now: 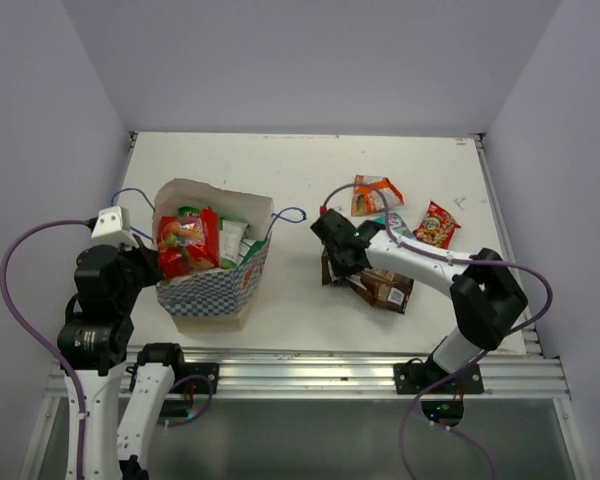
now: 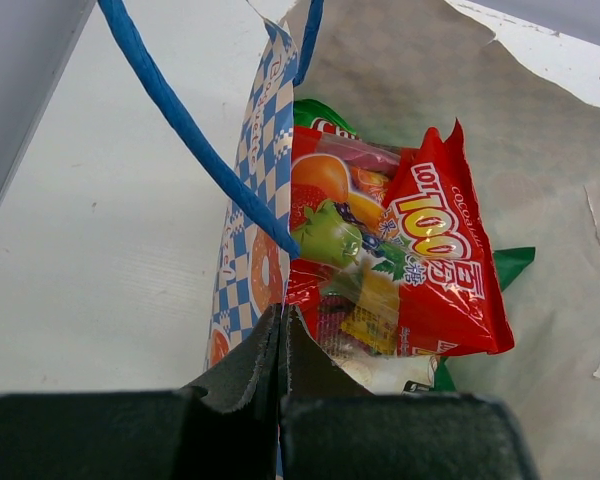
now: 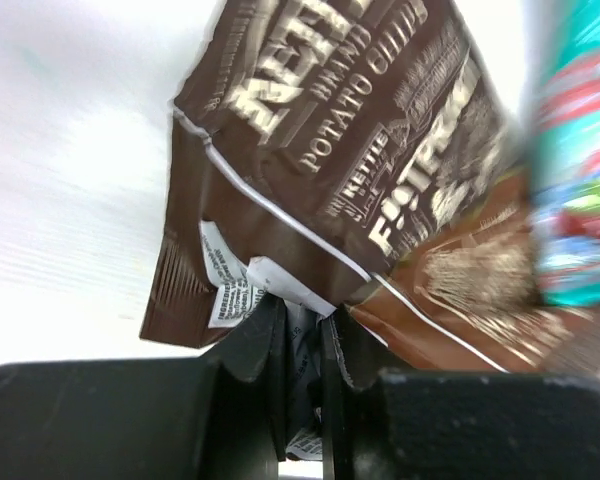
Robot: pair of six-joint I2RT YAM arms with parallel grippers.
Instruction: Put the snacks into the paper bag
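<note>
Right wrist view: you get the brown chip bag blurred and cut off at the top edge. The teal packet beside it is a smear of colour with no readable print.
Right gripper: clamped on the brown chip bag, its fingers nearly together with the foil pinched between them.
Chip bag writing: you can read "KETTLE", "BRAND" and "POTATO CHIPS" in pale letters. The white sticker by the seam is too small to read.
Chip bag place: on the desk, right of the paper bag and well apart from it. In the top view the gripper covers much of it.
Left gripper: closed on the rim of the paper bag, with the paper wall pinched between its fingers.
Bag contents: a red packet marked "LOT 100" lies on top, and its smaller print is unclear. Of a green packet you see only a corner.
Blue cord handle: crosses the view and runs out at the top.
Loose on the desk: an orange packet and a small red packet, their lettering too small to read.
</note>
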